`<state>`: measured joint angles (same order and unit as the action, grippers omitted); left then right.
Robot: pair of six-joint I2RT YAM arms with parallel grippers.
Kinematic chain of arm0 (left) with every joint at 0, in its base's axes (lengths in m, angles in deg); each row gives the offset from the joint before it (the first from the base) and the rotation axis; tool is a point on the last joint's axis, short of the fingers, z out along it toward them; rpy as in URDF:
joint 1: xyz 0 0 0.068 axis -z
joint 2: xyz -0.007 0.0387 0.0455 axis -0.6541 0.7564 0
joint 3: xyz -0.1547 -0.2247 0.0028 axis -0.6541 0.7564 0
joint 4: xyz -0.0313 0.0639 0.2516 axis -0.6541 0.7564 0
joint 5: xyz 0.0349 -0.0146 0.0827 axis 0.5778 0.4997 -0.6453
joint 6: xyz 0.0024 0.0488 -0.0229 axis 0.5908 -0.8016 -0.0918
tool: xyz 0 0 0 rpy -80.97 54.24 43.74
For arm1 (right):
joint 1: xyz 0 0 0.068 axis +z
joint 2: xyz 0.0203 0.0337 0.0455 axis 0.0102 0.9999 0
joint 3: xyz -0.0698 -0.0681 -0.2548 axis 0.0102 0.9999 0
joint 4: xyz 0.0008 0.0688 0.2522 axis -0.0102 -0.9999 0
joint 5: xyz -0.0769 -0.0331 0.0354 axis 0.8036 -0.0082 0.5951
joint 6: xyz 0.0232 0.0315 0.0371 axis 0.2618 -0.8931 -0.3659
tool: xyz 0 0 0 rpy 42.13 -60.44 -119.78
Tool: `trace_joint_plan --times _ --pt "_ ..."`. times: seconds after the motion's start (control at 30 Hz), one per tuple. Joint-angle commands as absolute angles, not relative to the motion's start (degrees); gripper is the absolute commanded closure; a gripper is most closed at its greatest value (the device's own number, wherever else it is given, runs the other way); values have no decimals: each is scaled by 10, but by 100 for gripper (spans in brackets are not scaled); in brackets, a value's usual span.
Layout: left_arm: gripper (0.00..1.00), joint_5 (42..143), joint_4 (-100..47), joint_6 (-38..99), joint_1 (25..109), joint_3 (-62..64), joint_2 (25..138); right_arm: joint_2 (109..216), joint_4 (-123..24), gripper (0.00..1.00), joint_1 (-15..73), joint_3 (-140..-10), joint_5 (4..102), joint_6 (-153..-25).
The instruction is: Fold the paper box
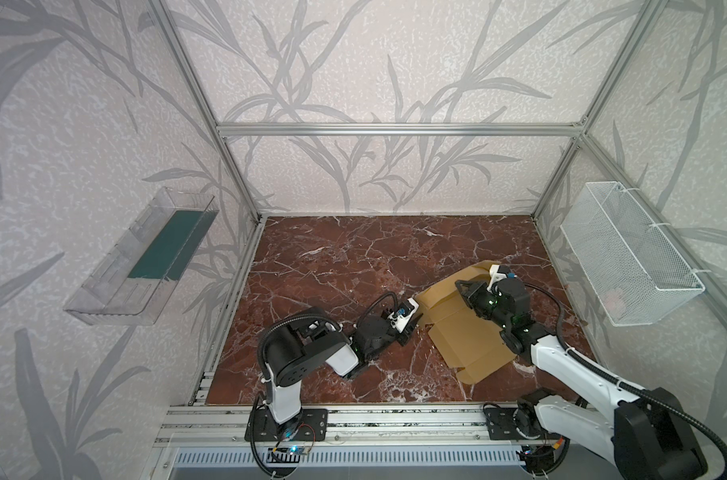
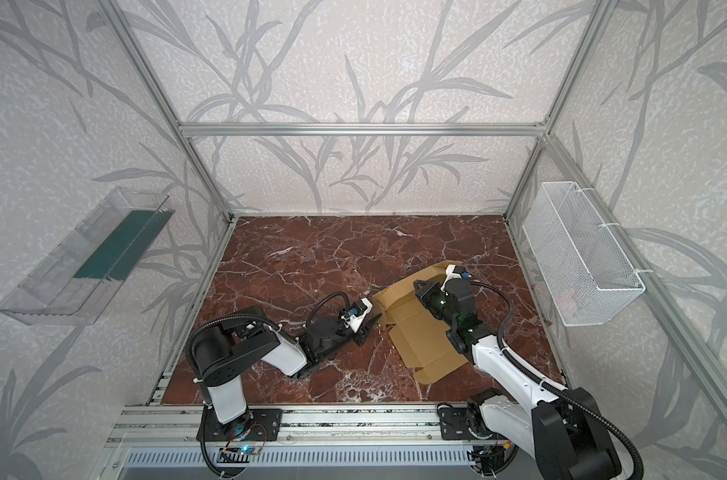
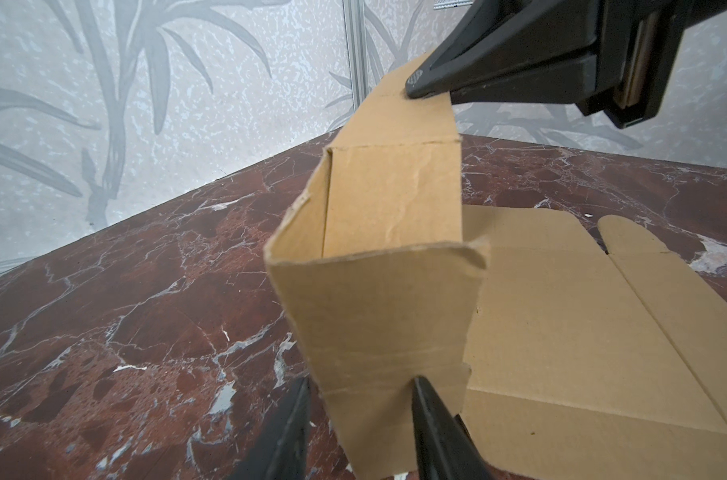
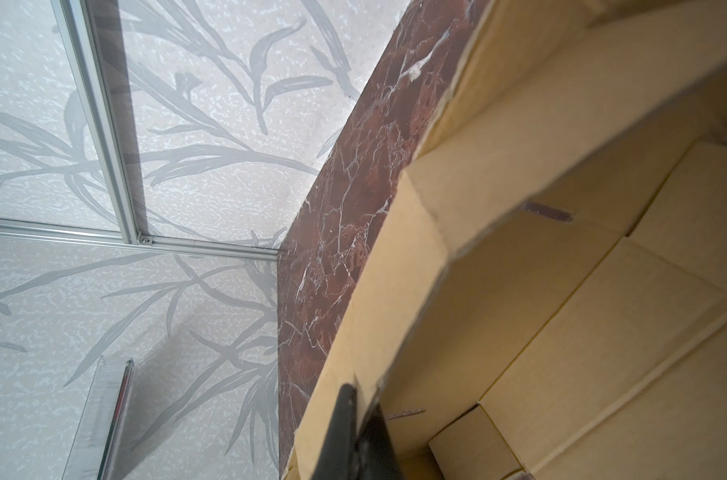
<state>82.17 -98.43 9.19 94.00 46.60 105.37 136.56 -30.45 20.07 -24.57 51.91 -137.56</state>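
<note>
Within the right pincer (image 3: 420, 81) — the paper box (image 1: 465, 332) flap, raised.

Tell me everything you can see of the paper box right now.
The paper box is plain tan cardboard, a die-cut sheet lying mostly flat on the marble table. One creased side strip stands raised, its corner tab folded. The right end effector pinches the strip's top; the left end effector straddles its lower part, jaws apart.

Tan-brown cardboard paper box (image 1: 465, 332): one is counted.
Black grippers: two are counted, left gripper (image 3: 359, 382), right gripper (image 3: 417, 85).
Clear plastic tray (image 1: 116, 291): one is counted.
White wire-mesh basket (image 1: 627, 257): one is counted.
</note>
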Motion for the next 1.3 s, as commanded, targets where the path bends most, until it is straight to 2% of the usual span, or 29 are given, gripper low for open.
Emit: trace_joint_plan --times 0.0,0.23,0.7,1.27 --pt "60 832 -1021 103 940 456 1056 1357 -322 100 201 -236 509 -1376" --pt "62 843 -1019 109 940 444 1058 1356 -318 100 201 -235 496 -1383" --pt "72 873 -1010 148 943 434 1052 1347 -329 100 202 -235 496 -1385" --pt "69 871 -1011 187 965 414 1064 1344 -340 100 204 -237 494 -1389"
